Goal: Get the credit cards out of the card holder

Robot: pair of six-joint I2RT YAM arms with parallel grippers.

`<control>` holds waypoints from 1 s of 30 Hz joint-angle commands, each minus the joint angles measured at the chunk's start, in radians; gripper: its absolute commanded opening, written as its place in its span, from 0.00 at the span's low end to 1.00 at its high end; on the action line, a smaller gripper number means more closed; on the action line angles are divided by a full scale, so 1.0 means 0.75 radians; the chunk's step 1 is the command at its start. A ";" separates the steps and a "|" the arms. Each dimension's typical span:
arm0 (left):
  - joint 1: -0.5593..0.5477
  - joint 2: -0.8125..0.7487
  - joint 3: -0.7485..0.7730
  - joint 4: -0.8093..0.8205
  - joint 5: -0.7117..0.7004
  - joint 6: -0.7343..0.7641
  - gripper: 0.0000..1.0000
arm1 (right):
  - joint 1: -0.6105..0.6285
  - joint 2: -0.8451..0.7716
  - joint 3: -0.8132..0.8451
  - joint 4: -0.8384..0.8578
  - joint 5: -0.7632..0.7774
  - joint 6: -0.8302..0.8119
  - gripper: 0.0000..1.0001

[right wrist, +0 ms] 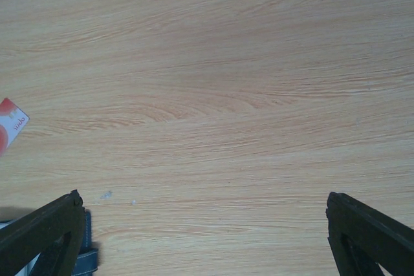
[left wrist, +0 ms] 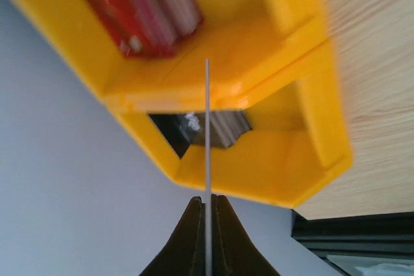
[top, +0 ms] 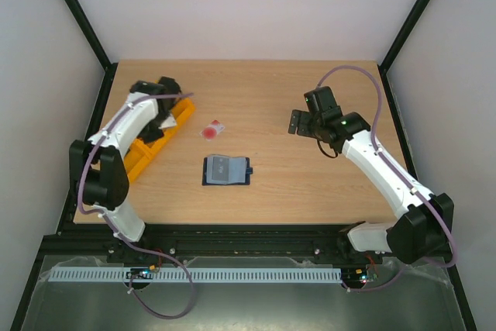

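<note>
The left gripper (left wrist: pixel 207 200) is pinched tight on a thin, pale card (left wrist: pixel 207 127), seen edge-on. It holds the card upright above the orange plastic three-compartment tray (left wrist: pixel 284 179), probably so the card can drop straight into a slot. The right gripper (right wrist: pixel 204 198) is spread wide with nothing in it, over the light wooden table (right wrist: pixel 226 95). Further out, a white card with a red round mark (top: pixel 211 129) lies flat on the wood. The navy-blue folding card holder (top: pixel 226 170) lies open near it, mid-table.
</note>
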 commanded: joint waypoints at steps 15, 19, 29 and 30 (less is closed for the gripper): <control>0.556 0.029 -0.151 0.419 -0.037 -0.052 0.02 | 0.000 0.107 0.129 -0.084 -0.003 -0.068 0.99; 0.599 0.029 -0.232 0.570 -0.023 0.026 0.02 | 0.000 0.154 0.177 -0.091 -0.026 -0.056 0.99; 0.613 0.002 -0.321 0.735 0.110 0.147 0.02 | 0.000 0.213 0.250 -0.118 -0.050 -0.047 0.98; 0.614 0.001 -0.325 0.751 0.108 0.150 0.02 | 0.000 0.215 0.252 -0.118 -0.052 -0.049 0.99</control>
